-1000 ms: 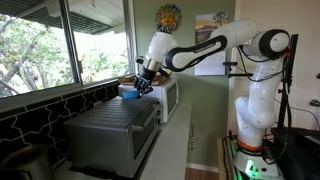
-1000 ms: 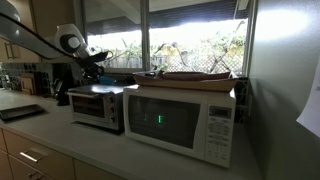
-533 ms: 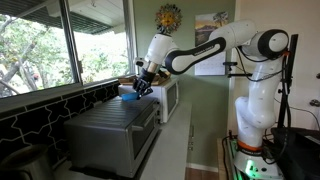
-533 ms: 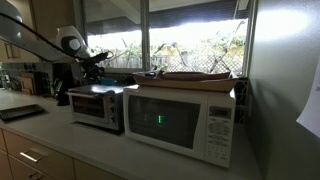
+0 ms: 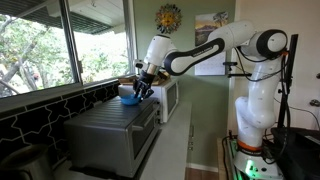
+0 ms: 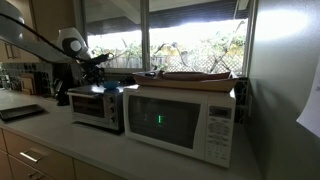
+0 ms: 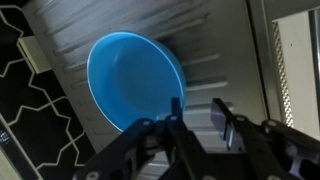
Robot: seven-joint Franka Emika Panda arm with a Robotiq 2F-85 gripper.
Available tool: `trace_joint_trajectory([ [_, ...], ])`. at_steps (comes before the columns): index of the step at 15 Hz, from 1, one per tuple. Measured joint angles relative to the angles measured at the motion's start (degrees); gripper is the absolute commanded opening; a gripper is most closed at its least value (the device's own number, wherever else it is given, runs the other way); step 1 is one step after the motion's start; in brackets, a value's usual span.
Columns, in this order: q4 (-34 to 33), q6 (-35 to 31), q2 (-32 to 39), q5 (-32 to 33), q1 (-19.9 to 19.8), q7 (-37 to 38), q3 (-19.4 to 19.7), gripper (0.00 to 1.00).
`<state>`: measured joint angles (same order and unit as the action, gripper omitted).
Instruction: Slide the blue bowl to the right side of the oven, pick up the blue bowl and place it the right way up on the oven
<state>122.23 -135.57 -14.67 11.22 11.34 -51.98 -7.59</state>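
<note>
- I see my arm [image 5: 200,50] stretched level towards the worktop's window edge, wrist tipped down over the oven [image 5: 112,128].
- The gripper [image 7: 200,125] stands partly open astride the upright blue bowl's [image 7: 135,80] rim, clamping nothing.

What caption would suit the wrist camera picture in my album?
Seen from the wrist: the gripper at the rim of a blue bowl on the ribbed top of the oven.

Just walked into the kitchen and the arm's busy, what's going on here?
The gripper is down at a blue bowl sitting on the ridged top of the silver oven by the window. In the wrist view its fingers straddle the bowl's rim with a gap showing, so it no longer looks clamped. The bowl seems open side up.
</note>
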Motion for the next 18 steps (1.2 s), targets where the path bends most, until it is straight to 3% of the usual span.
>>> trace_joint_trajectory([
  [4,-0.19,0.06,0.0,-0.07,0.0,0.0,0.09,1.0],
  [9,-3.39,2.62,-0.36,-4.48,-0.01,0.89,0.84,1.0],
  [18,-16.4,24.09,-3.13,-18.56,-0.82,12.67,4.82,1.0],
])
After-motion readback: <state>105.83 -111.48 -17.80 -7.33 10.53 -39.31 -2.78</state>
